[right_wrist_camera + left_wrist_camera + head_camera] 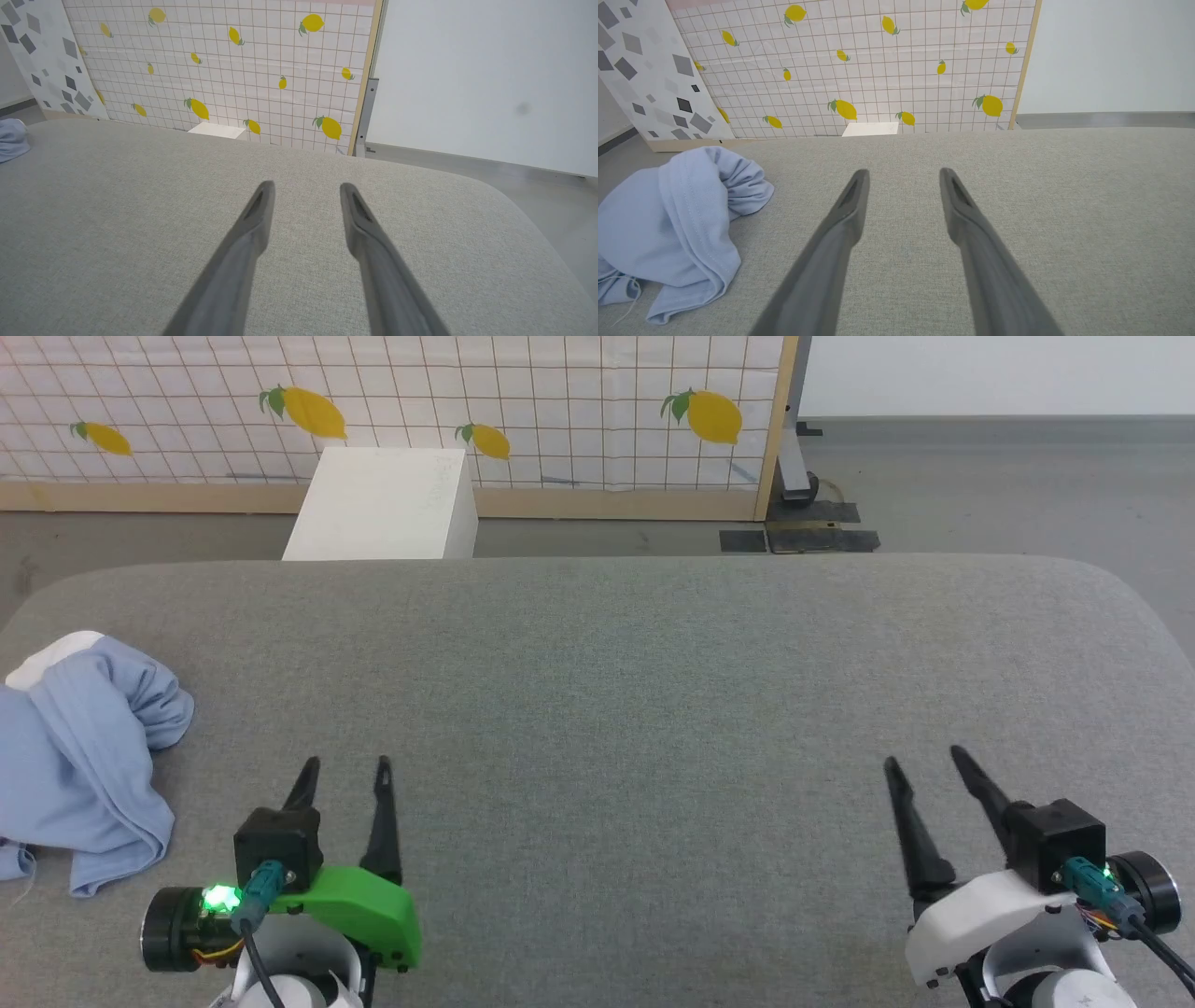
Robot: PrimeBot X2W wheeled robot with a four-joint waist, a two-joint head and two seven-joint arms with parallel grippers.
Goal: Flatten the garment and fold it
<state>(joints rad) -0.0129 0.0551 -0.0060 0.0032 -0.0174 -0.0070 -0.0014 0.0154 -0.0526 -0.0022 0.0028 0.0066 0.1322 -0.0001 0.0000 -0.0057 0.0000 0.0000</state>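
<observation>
Item: light blue short-sleeved knit garment [84, 756], crumpled in a loose heap with a white patch showing at its far end. Location: far left edge of the grey fabric-covered tabletop [607, 691], partly cut off by the head view's left border; a hemmed fold faces the middle of the tabletop. Not flattened, not folded.

Left gripper [346, 763]: two long dark fingers spread apart, nothing between them, poised over bare tabletop. The garment lies to its left, near but apart from it, seen at the left in the left wrist view [677, 219].

Right gripper [924, 756]: fingers likewise parted and empty, at the tabletop's right side, well apart from the garment, which appears as a small blue corner at the left edge of the right wrist view [11, 137].

Background: white rectangular box [383, 504] on the floor beyond the tabletop; white grid-patterned panel with yellow lemons [560, 401] behind it.
</observation>
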